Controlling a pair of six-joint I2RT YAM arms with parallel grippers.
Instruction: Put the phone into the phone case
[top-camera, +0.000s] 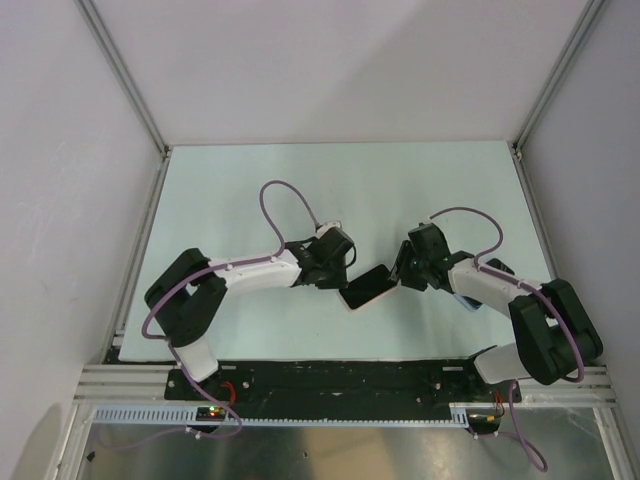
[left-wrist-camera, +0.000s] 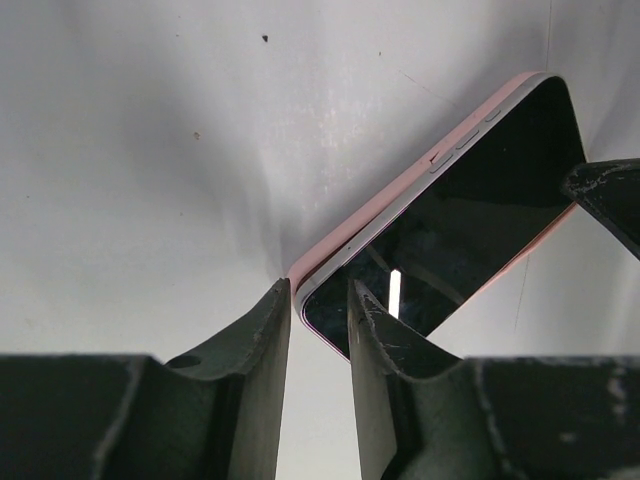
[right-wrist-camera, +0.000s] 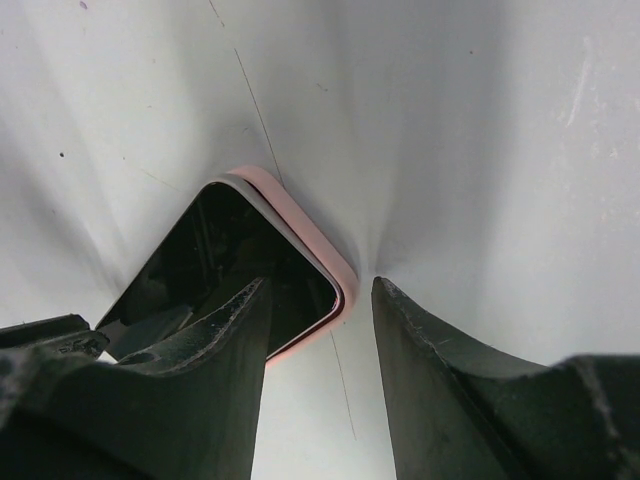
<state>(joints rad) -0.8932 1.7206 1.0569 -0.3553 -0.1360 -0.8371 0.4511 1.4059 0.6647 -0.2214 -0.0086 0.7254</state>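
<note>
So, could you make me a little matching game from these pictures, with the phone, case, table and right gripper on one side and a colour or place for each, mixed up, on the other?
Things:
1. phone
2. case
3. table
4. right gripper

Matches:
A. pink
B. at the phone's right end, seen from above
C. pale, nearly white
D. black screen

Pairs: 1-D, 2-A, 3-C, 4-B
</note>
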